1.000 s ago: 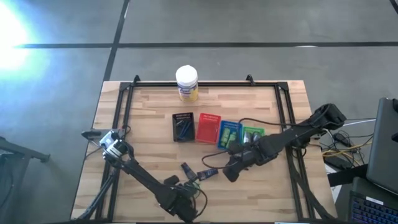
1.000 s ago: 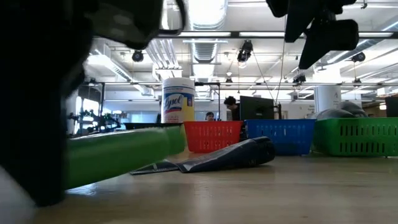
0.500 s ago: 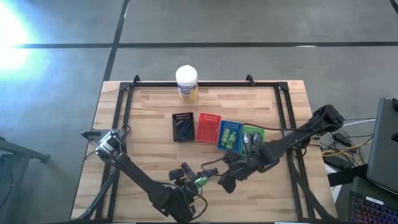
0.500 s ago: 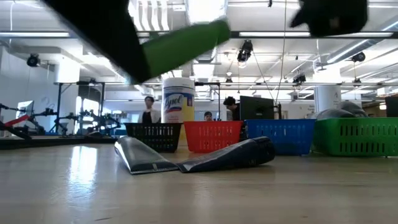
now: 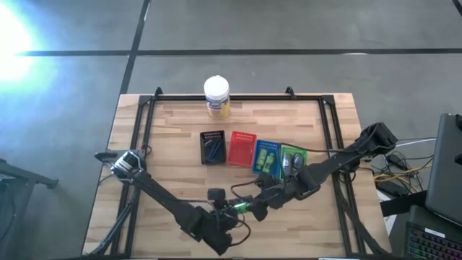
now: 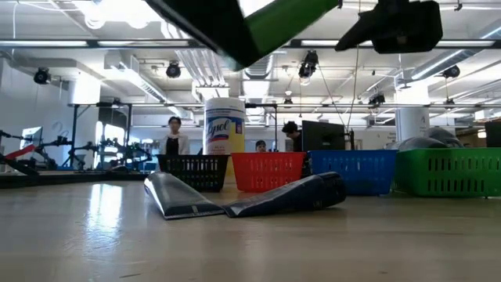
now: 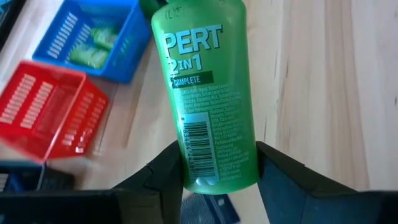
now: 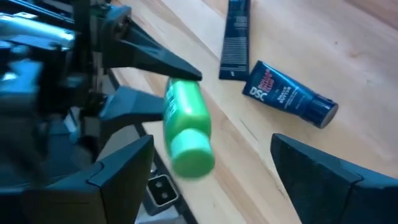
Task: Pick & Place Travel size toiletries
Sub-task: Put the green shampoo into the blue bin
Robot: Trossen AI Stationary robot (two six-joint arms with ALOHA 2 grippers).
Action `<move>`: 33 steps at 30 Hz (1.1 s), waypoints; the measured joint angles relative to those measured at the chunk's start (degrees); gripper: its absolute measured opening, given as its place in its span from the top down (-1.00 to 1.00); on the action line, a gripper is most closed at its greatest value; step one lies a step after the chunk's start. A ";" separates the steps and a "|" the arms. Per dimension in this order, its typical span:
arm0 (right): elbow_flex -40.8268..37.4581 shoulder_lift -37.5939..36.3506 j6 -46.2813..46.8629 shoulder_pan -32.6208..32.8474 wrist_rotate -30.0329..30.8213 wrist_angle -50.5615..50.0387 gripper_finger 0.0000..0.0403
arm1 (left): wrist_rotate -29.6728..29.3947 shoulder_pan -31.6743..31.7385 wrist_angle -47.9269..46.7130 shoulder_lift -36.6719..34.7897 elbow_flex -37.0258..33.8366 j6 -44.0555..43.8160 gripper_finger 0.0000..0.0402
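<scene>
A bright green Pert bottle (image 7: 205, 81) is up in the air near the table's near edge, in my left gripper (image 5: 234, 209), which is shut on it. It also shows in the low view as a green bottle (image 6: 286, 17) at the top. My right gripper (image 8: 211, 186) is open just right of the bottle's cap end (image 8: 189, 155), its fingers spread wide and touching nothing. A dark navy tube (image 8: 289, 93) and a second dark navy tube (image 8: 235, 37) lie flat on the wood beside them. My left gripper pinches the green bottle between its two fingers at the barcode end (image 7: 214, 171), opposite the cap. The fingers come from the table's left and lie along the bottle. The bottle is lifted clear and sticks out ahead of the fingers, cap end tilted upward (image 6: 313, 6).
Four small trays stand in a row mid-table: black (image 5: 212, 146), red (image 5: 242, 148), blue (image 5: 266, 157) with green tubes inside, and green (image 5: 292, 159). A white-capped yellow jar (image 5: 216, 96) stands at the far edge. People and desks show in the room beyond.
My left gripper has lifted the green bottle off the table and carried it up and toward the table's right, its cap end tipping upward. My right gripper has moved toward the table's left and near edge, opening near the bottle's cap end.
</scene>
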 joint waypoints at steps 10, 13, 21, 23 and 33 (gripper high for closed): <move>-0.02 0.29 0.41 0.02 1.03 0.08 -0.67 | -0.02 1.41 2.56 -0.07 0.94 3.13 0.16; -0.09 0.29 0.11 -0.10 0.97 0.06 -0.62 | -0.07 1.89 3.94 -0.07 1.30 4.27 0.16; -0.26 0.29 1.64 -0.40 -0.14 0.16 -0.32 | -2.16 2.95 5.10 -0.15 1.36 5.06 0.16; -0.56 0.29 2.43 -0.49 -0.25 0.16 -0.22 | -2.16 3.05 5.10 -0.15 1.36 5.34 0.16; -1.04 0.22 3.04 -1.40 -0.65 0.67 0.28 | -2.49 3.19 5.05 -0.15 1.22 7.57 0.09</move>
